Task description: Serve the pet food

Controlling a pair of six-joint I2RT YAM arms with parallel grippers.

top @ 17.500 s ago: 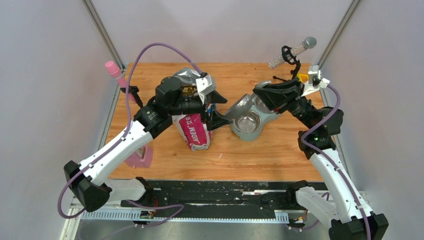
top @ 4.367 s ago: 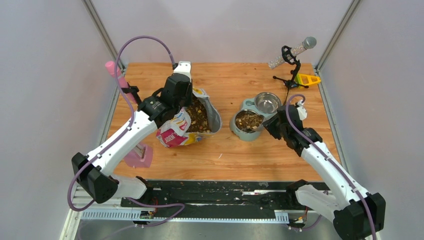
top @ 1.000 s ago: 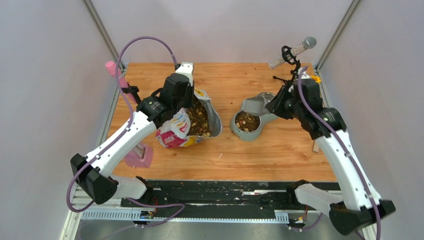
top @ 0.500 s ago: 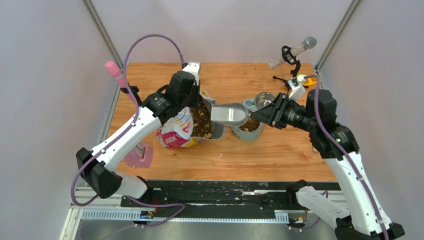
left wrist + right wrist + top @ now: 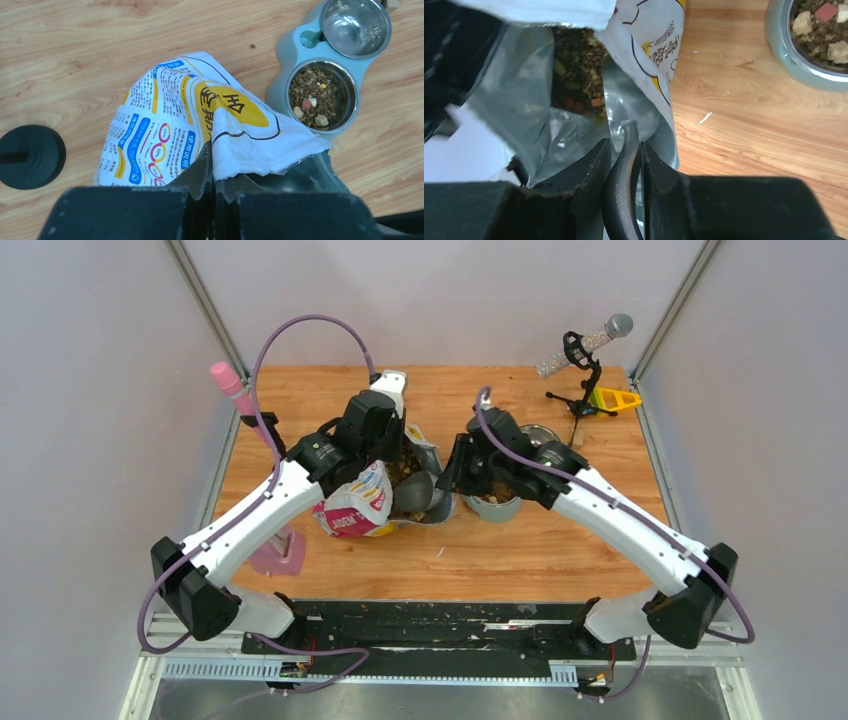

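Your left gripper [image 5: 213, 186] pinches the bag [image 5: 160, 130], your right gripper [image 5: 625, 148] clamps the scoop [image 5: 621, 192] — push it too hard and pet food [image 5: 574, 70] may spill.

Fixed overhead camera takes in the whole surface [image 5: 560, 540]; both wrist cameras look down close, sharing the bag [image 5: 165, 130] and bowl [image 5: 354, 100] of pet food [image 5: 312, 95].

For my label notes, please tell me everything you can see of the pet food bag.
The bag is white with yellow, blue and pink print outside and silver lining inside. It lies tilted on the table beside the double bowl, mouth open, brown kibble inside. The left gripper pinches its rim; the grey scoop, held by the right gripper, reaches into the mouth.
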